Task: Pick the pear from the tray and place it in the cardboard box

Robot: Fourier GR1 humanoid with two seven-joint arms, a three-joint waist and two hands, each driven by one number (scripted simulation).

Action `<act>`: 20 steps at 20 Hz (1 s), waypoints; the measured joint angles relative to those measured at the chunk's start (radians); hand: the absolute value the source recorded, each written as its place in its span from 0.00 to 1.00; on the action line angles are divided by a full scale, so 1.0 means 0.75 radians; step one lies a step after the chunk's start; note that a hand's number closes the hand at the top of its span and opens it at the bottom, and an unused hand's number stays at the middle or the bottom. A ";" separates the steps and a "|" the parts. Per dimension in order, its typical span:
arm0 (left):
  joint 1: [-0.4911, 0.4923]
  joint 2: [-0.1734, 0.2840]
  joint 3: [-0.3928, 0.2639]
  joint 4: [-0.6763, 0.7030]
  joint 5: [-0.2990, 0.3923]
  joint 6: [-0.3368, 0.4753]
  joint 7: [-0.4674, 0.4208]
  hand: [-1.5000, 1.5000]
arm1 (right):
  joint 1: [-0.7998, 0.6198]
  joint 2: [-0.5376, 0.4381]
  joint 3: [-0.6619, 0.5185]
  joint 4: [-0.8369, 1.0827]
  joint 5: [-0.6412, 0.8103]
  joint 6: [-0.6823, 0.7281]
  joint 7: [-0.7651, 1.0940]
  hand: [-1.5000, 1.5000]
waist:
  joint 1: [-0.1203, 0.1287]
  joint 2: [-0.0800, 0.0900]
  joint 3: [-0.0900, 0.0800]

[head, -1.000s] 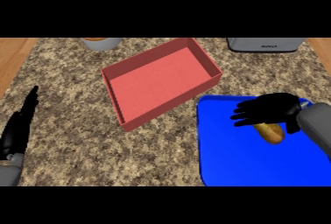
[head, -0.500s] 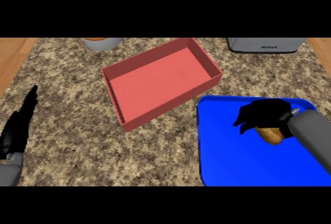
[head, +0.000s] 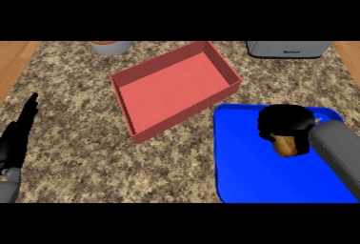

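The right hand (head: 285,123) curls over a brownish pear (head: 286,145) on the blue tray (head: 246,167), fingers wrapped round its top. The left hand (head: 17,138) rests open at the left edge. The pear looks light, firm and smooth, best held around its middle. The red box (head: 228,71) stands beside the tray. Lettering on a grey appliance (head: 288,48) is unreadable.

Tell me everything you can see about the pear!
The pear looks brownish-yellow and smooth. Only its lower part shows, poking out beneath the right hand, whose black fingers curl over its top and hide the rest. It sits over the blue tray, near the tray's middle. Whether it rests on the tray or is lifted slightly cannot be told. Nothing else touches it.
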 measured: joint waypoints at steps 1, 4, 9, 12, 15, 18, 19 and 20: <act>0.005 0.001 0.008 0.005 0.005 -0.005 -0.001 0.50 | 0.011 -0.003 -0.023 -0.014 -0.022 -0.020 -0.006 1.00 | -0.001 0.002 0.003; 0.012 0.008 0.027 0.022 0.009 -0.006 -0.005 0.50 | 0.036 0.031 -0.147 -0.007 -0.105 -0.023 0.177 1.00 | -0.026 -0.002 0.007; 0.043 0.016 0.053 0.028 0.011 0.015 0.008 0.50 | 0.106 0.070 -0.408 0.100 -0.252 -0.043 0.664 1.00 | -0.108 -0.025 0.008; 0.064 0.014 0.057 0.030 0.009 0.021 0.004 0.50 | 0.111 0.115 -0.506 0.081 -0.286 -0.099 0.956 1.00 | -0.117 -0.034 0.006; 0.082 0.019 0.061 0.021 0.010 0.018 0.002 0.50 | 0.094 0.167 -0.557 -0.038 -0.291 -0.174 1.188 1.00 | -0.114 -0.040 0.005; 0.090 0.024 0.063 0.004 0.011 0.009 0.006 0.50 | 0.083 0.213 -0.541 -0.230 -0.244 -0.211 1.384 1.00 | -0.102 -0.039 0.005; 0.087 0.018 0.062 0.014 0.007 0.013 -0.001 0.50 | 0.084 0.228 -0.529 -0.306 -0.230 -0.207 1.443 1.00 | -0.102 -0.036 0.006; 0.088 0.009 0.055 0.014 0.000 0.018 -0.005 0.50 | 0.090 0.247 -0.512 -0.384 -0.210 -0.203 1.503 1.00 | -0.100 -0.034 0.006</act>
